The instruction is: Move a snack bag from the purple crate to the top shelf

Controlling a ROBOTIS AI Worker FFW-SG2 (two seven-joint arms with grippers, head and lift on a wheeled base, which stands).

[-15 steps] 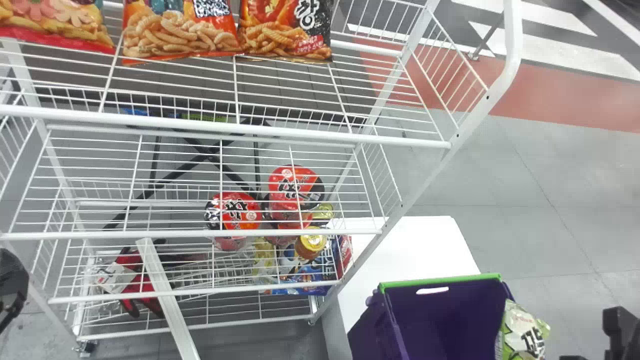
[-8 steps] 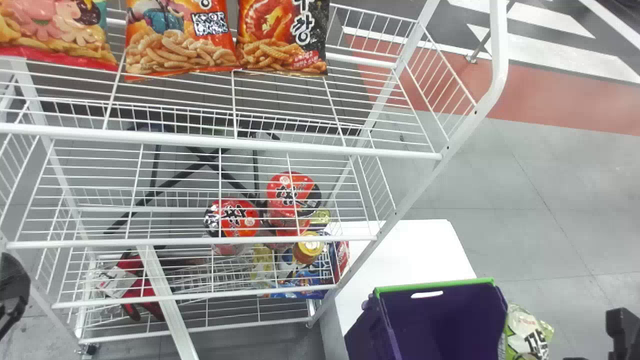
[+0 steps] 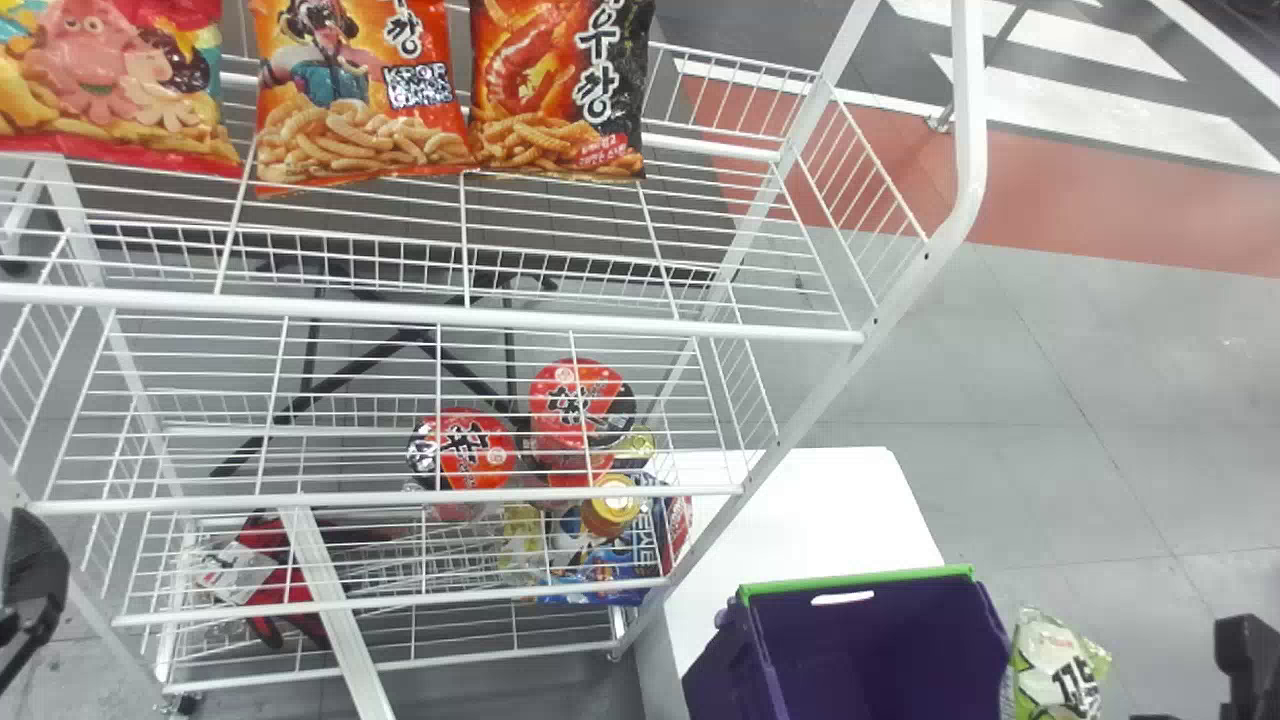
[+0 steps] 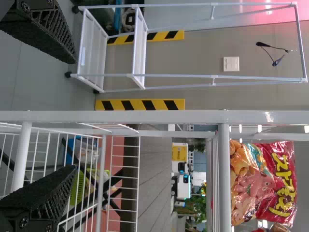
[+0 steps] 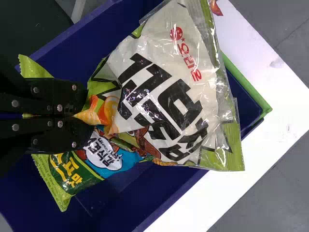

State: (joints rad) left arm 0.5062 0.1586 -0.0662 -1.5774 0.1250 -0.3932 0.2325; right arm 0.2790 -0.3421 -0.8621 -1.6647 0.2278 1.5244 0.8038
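Note:
My right gripper point(image 3: 1245, 655) is at the head view's lower right edge, beside a green-and-white snack bag point(image 3: 1060, 665) at the purple crate's point(image 3: 870, 640) right side. In the right wrist view, the right gripper point(image 5: 87, 116) is shut on one end of the snack bag point(image 5: 159, 96), with the crate point(image 5: 166, 198) behind it. My left gripper point(image 3: 30, 590) stays at the head view's left edge; in its wrist view the left gripper point(image 4: 72, 115) is open and empty, near the rack. The top shelf point(image 3: 560, 225) holds three snack bags point(image 3: 355, 90).
Right of those bags lies bare wire on the top shelf, bounded by a side rail point(image 3: 865, 190). Cup noodles point(image 3: 465, 450) and other packets sit lower in the rack. The crate stands by a white surface point(image 3: 810, 540). A green and blue packet point(image 5: 79, 169) is in the crate.
In the head view the rack and crate have shifted down and slightly left, and more of the top-shelf bags shows. The held bag sits a little higher and farther right relative to the crate.

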